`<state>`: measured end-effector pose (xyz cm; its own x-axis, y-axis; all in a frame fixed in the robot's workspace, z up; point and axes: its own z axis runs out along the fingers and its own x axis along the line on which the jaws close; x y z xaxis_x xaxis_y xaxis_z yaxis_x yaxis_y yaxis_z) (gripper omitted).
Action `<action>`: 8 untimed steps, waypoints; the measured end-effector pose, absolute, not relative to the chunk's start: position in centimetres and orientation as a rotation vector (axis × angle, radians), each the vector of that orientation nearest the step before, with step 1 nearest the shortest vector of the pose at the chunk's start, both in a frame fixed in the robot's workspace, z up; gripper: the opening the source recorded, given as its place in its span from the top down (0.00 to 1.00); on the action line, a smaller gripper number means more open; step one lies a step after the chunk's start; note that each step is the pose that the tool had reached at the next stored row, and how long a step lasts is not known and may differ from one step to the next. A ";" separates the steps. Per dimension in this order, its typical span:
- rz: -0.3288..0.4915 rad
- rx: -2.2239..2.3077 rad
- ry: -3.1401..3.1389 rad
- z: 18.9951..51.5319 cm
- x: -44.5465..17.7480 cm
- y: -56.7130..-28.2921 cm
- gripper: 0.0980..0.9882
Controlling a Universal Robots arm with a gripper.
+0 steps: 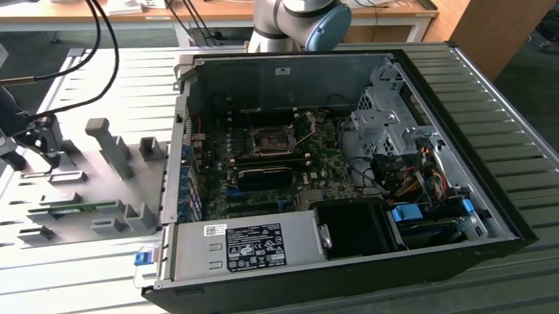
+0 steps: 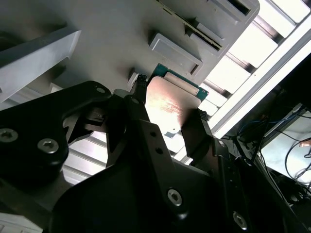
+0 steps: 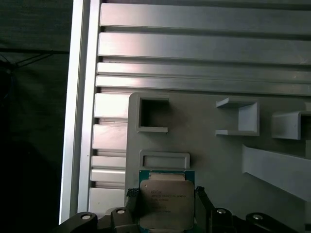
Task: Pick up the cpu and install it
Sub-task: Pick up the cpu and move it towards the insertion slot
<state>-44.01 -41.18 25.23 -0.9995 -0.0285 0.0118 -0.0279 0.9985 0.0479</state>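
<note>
One cpu (image 3: 165, 201) is sitting between the two fingers of my tool (image 3: 166, 194), and I am squeezing it by two of its sides, so the tool is pinching the cpu and is not spread wide. In the second wrist view I am seeing the same cpu (image 2: 170, 104) with a black finger touching each side of it and the tool (image 2: 170, 99) closing around it. It is hanging just over the grey plate (image 1: 105, 196) with the holder blocks on it, and I think it is a little bit up off the plate, but I cannot tell for sure. In the exterior view my tool (image 1: 44, 147) is working at the exterior view's left, well apart from the open computer case (image 1: 349, 65) lying on the slatted counter (image 1: 489, 85). So I am judging that the picking-up part is done or almost done. The putting-in part is all left to do, because the cpu is not in the computer yet, and the black socket (image 1: 271, 139) on the green board is waiting far from my tool. I am counting one cpu, one tool with two fingers, one computer case, one socket, and one grey plate. In the first wrist view I am counting at least five grey blocks (image 3: 164, 159) on that plate.
</note>
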 end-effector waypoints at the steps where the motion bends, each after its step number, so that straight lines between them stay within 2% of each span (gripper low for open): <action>1: -0.075 0.044 -3.128 25.3 -44.0 -41.2 0.50; 8: -0.075 0.044 -3.128 25.7 -44.0 -41.2 0.50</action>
